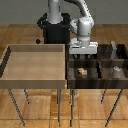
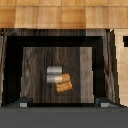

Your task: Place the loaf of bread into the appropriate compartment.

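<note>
Orange-brown and tiny, the loaf of bread (image 2: 64,83) lies on the striped wood floor of one compartment (image 2: 35,70), tilted, touching a small grey cylinder-like piece (image 2: 54,74) just beside it. In the exterior view that same loaf of bread (image 1: 82,71) sits in the near compartment (image 1: 75,75) at the exterior view's left end of the dark divided bin (image 1: 122,75), right next to the big light tan tray (image 1: 10,67).

Up above, the hand (image 1: 83,56) hangs over the bin's near row, clear of the bread and touching nothing. It holds nothing: the wrist view looks straight down into the compartment, and the two fingertips (image 2: 21,103) show only at the picture's edge, spread wide apart with the loaf well between and below them. So the hand is released, its jaws wide.

A pale little object (image 1: 116,69) rests in another near compartment, toward the exterior view's right. Wooden floor shows beyond the bin.
</note>
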